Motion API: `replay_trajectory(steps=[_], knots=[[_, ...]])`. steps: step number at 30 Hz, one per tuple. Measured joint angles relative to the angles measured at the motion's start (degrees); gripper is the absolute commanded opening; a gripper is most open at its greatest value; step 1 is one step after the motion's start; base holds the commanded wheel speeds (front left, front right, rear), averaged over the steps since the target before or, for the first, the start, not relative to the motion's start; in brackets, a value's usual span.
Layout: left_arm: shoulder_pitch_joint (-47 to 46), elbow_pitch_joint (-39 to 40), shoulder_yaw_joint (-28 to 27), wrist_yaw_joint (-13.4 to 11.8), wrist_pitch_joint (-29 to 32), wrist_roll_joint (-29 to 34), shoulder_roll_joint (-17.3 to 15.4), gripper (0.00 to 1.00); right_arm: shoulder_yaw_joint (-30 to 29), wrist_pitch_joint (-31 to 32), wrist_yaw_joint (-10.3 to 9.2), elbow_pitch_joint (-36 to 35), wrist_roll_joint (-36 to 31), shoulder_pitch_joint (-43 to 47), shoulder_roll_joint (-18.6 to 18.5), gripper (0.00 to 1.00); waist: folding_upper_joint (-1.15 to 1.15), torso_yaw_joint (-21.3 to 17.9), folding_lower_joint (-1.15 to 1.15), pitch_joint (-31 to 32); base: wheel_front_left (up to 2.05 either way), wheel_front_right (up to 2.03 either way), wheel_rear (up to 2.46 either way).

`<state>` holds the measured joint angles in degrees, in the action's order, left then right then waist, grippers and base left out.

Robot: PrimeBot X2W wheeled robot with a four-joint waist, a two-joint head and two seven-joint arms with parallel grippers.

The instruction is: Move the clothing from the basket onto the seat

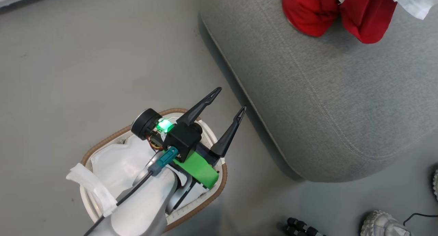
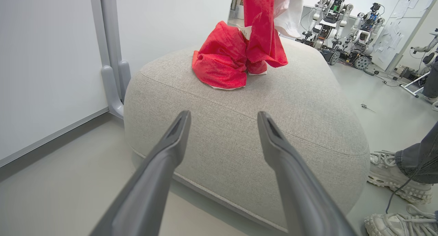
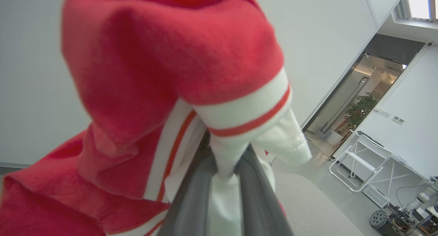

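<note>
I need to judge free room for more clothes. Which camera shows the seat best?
The left wrist view: nearly the whole seat shows, with red clothing near its far end. The head view gives one rounded end of it; the right wrist view a pale patch beside the held clothing.

Basket (image 1: 106,141) on floor (image 1: 68,58) at our left, just beside seat (image 1: 325,92) near edge. Liner (image 1: 113,160) inside basket. Our left tool (image 1: 230,98) over basket, tips toward seat. Clothing (image 1: 308,13) on seat's far part, one piece between fingers of our right tool (image 3: 227,160). Person's shoes (image 2: 393,174) on floor beside seat, at our right.
</note>
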<state>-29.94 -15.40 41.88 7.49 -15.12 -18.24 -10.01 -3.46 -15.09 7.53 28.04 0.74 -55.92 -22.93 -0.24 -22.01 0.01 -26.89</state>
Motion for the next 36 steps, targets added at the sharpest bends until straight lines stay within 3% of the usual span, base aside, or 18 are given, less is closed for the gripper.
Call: replay_trajectory(steps=[10, 17, 18, 19, 20, 29, 36], knots=[[-2.2, 0.5, -2.3, 0.0, 0.0, 0.7, -1.3, 1.00, -5.8, 0.0, 0.00, 18.0, -6.1, -3.5, 3.2, 0.00, 0.00, 6.5, 0.00, -7.9, 0.00, 0.00, 0.00], [-2.2, 0.5, -3.9, 0.0, 0.0, 0.8, -1.2, 1.00, -10.8, -0.1, 0.00, 23.6, -7.9, -2.8, 5.3, 0.00, 0.00, 10.3, 0.00, -12.2, 0.00, 0.00, 0.00], [-2.2, 0.5, -4.2, 0.0, 0.0, 0.8, -1.2, 1.00, -11.0, -0.1, -0.01, 23.4, -8.0, -2.3, 5.6, 0.29, 0.00, 10.6, 0.00, -12.4, 0.00, 0.00, 0.00], [-2.2, 0.4, -4.4, 0.0, 0.0, 0.8, -1.2, 1.00, -11.2, -0.1, -0.02, 22.9, -8.0, -1.9, 5.9, 0.45, 0.00, 10.7, 0.00, -12.4, 0.00, 0.00, 0.00], [-2.2, 0.4, -4.6, 0.0, 0.0, 0.8, -1.2, 1.00, -11.2, -0.1, -0.02, 22.2, -8.0, -1.5, 6.1, 1.00, 0.00, 10.7, 0.00, -12.3, 0.00, 0.00, 0.00], [-0.5, -0.2, -7.5, 0.0, 0.0, 0.8, 0.0, 1.00, -9.8, -0.1, 0.00, 14.3, -6.4, 6.4, 7.1, 1.00, 0.00, 9.9, 0.00, -7.7, 0.00, 0.00, 0.00], [4.2, -2.1, -13.4, 0.0, 0.0, 1.2, 0.9, 1.00, -6.2, -0.1, 0.00, 6.6, -3.4, 15.5, 8.2, 1.00, 0.00, 9.4, -0.01, -1.8, 0.00, 0.00, 0.00]])
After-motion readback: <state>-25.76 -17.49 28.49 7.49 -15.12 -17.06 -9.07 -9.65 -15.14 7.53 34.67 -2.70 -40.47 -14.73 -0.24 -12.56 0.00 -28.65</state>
